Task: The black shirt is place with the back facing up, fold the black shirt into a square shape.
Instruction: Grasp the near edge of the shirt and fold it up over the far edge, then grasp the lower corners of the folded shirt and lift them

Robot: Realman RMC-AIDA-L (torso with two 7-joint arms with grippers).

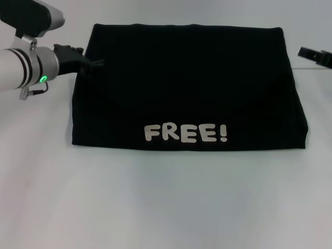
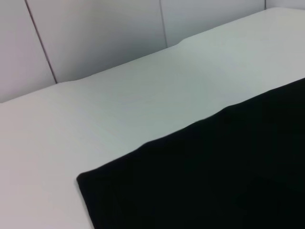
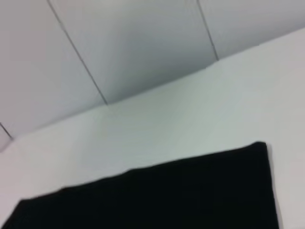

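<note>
One black shirt (image 1: 189, 88), two grippers, one white table (image 1: 166, 202). The black shirt lies flat at the middle of the table, already folded into a broad, roughly rectangular slab, wider at the near edge than at the far one, its edges fairly straight and its surface smooth. White block lettering "FREE!" (image 1: 185, 133) runs along the near edge, facing up. The left gripper (image 1: 96, 64) sits at the far left corner of the shirt, its dark fingertips reaching over the fabric edge; the claw is apart, not clamped on the cloth. The right gripper (image 1: 306, 52) shows only as a dark tip at the far right, off the shirt and apart from it, claw state not discernible. Both wrist views show a shirt corner on the table with pale wall panels (image 2: 95, 38) behind it.
</note>
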